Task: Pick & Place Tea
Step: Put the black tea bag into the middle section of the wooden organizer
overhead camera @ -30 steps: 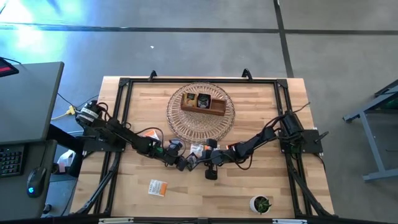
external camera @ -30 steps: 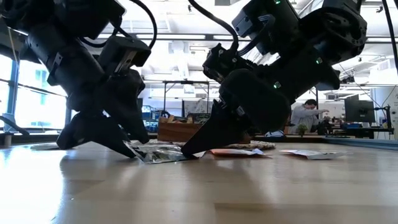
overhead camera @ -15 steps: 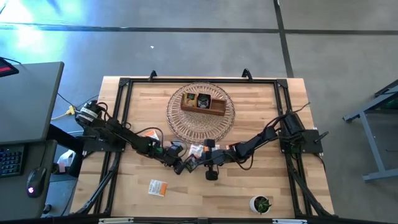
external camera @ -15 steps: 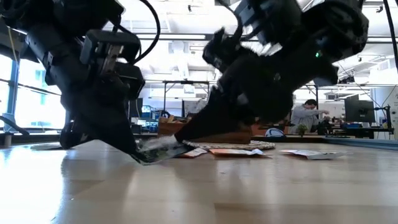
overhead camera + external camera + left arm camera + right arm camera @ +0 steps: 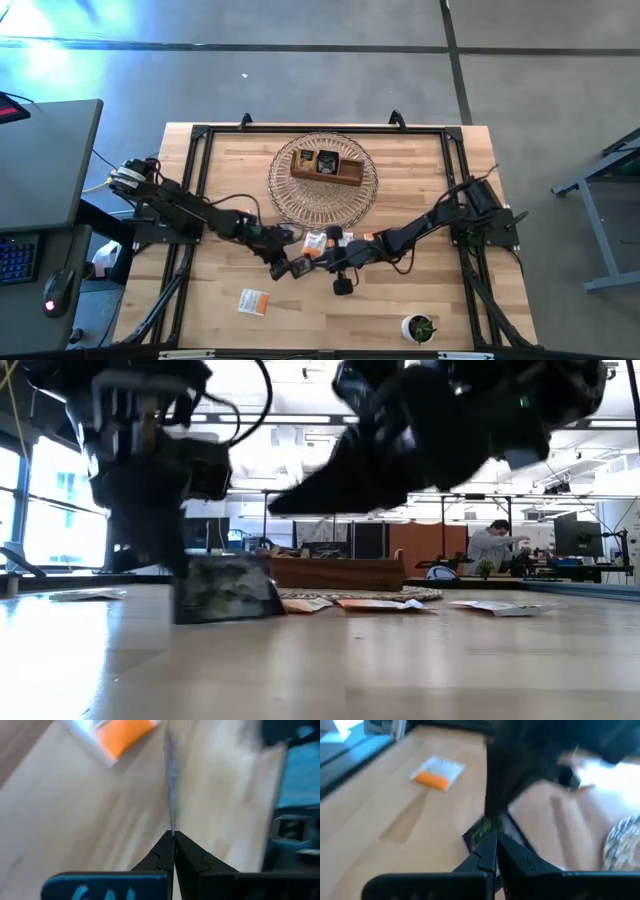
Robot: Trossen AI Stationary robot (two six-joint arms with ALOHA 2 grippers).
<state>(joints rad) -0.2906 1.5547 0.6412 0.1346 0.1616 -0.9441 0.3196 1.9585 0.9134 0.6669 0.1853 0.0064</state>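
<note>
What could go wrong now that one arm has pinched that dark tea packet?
Two things, I'd guess. The left gripper pinches the dark sachet only along one edge, with its fingertips, so it might slip or twist loose when carried. The right gripper, shut and empty, hangs close beside it, so the two arms could bump if either swings across.

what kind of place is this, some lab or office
Probably an open-plan lab or workshop: a wooden robot table on a concrete floor, a desk with a keyboard, and a person at monitors behind.

motion blur smears the dark sachet [image 5: 225,588], its print unreadable.
</note>
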